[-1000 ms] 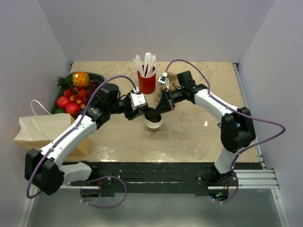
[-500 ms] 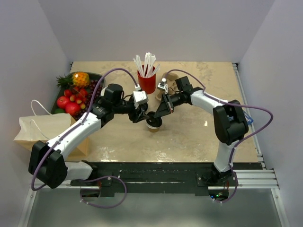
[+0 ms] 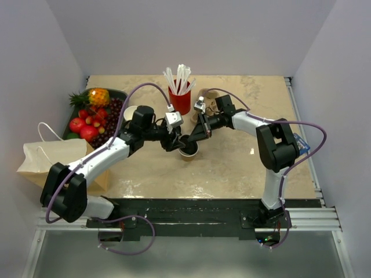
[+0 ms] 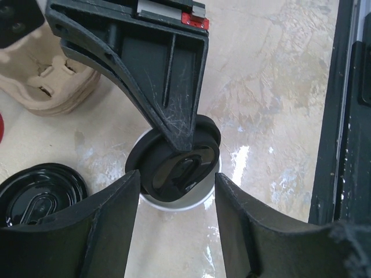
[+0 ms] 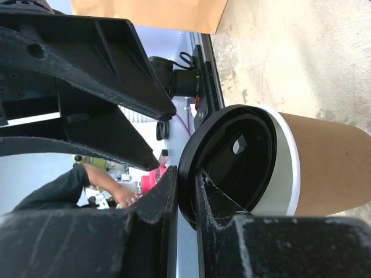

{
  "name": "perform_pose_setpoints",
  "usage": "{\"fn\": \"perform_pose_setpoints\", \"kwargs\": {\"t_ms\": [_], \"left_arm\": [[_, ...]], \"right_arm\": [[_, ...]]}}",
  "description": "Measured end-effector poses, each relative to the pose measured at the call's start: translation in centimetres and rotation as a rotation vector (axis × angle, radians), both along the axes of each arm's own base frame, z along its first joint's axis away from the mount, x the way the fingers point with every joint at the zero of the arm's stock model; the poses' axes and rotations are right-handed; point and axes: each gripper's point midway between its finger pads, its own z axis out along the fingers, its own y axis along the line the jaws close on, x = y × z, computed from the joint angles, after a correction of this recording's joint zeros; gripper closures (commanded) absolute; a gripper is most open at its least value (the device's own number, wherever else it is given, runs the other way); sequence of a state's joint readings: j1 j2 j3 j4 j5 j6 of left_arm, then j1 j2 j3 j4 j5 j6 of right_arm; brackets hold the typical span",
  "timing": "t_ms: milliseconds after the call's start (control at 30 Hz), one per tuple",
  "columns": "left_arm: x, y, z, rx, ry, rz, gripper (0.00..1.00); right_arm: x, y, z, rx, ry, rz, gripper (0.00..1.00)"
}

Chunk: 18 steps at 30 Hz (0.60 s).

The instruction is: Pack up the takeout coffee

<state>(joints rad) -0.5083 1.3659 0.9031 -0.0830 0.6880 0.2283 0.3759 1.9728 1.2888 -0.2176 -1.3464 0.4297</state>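
Note:
The takeout coffee stands mid-table: a tan paper cup with a white rim. Its black lid lies tilted on that rim, one edge raised. My right gripper is shut on the raised edge of the lid, and it reaches in from the far right. My left gripper is open, its two fingers standing either side of the cup's near side without touching it. In the left wrist view the right gripper's fingers come down onto the lid.
A loose black lid lies left of the cup. A cardboard cup carrier and a red cup of straws stand behind. A fruit tray and a brown paper bag are at the left.
The right gripper has brought the lid down onto the cup's rim. The left gripper has moved in closer to the cup and stayed open.

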Motion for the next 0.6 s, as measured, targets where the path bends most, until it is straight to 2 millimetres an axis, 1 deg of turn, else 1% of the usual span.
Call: {"fn": "perform_pose_setpoints", "kwargs": {"t_ms": [100,133,200,233,267,433,600], "left_arm": [[0.4,-0.3,0.2,-0.010,-0.015,0.008,0.41],[0.6,-0.4,0.3,-0.015,-0.021,0.009,0.41],[0.8,-0.5,0.3,-0.020,-0.025,0.011,0.42],[0.9,-0.6,0.2,-0.023,-0.024,0.013,0.42],[1.0,-0.7,0.2,-0.026,-0.020,0.016,0.42],[1.3,-0.9,-0.2,-0.027,-0.016,0.018,0.42],[1.5,-1.0,-0.5,-0.026,-0.013,0.017,0.43]], "right_arm": [[0.2,-0.1,0.0,0.000,0.003,-0.007,0.84],[0.3,-0.1,0.0,-0.001,0.004,-0.009,0.80],[0.4,-0.1,0.0,-0.004,0.007,-0.014,0.77],[0.4,-0.2,0.0,-0.005,0.007,-0.016,0.72],[0.5,-0.2,0.0,-0.006,0.008,-0.019,0.71],[1.1,-0.5,-0.5,-0.030,-0.001,-0.047,0.65],[1.7,-0.9,-1.1,-0.058,-0.015,-0.075,0.62]]}}
